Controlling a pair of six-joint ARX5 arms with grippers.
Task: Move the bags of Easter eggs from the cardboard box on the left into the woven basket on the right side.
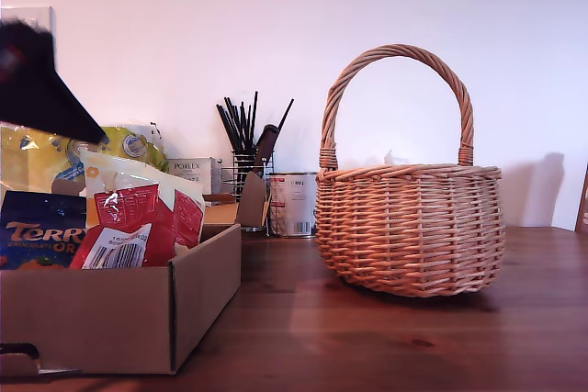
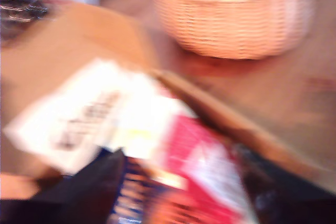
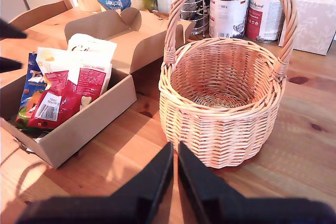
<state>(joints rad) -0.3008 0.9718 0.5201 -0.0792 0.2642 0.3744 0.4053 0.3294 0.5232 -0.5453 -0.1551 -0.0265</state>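
Note:
The cardboard box stands at the exterior view's left. A red bag, a blue "Terry's" bag and a white bag lie in it. My first gripper hovers over the box, a blurred black shape. Its own view is smeared, with dark fingers spread wide and open above the red bag and white bag. The woven basket stands at the exterior view's right with no bag showing inside. My second gripper is shut and holds nothing, on the near side of the basket.
Behind the box are a big yellow pack, a white Porlex box, a silver wire utensil holder and tins. A tissue box stands past the basket. Bare wooden table lies between box and basket.

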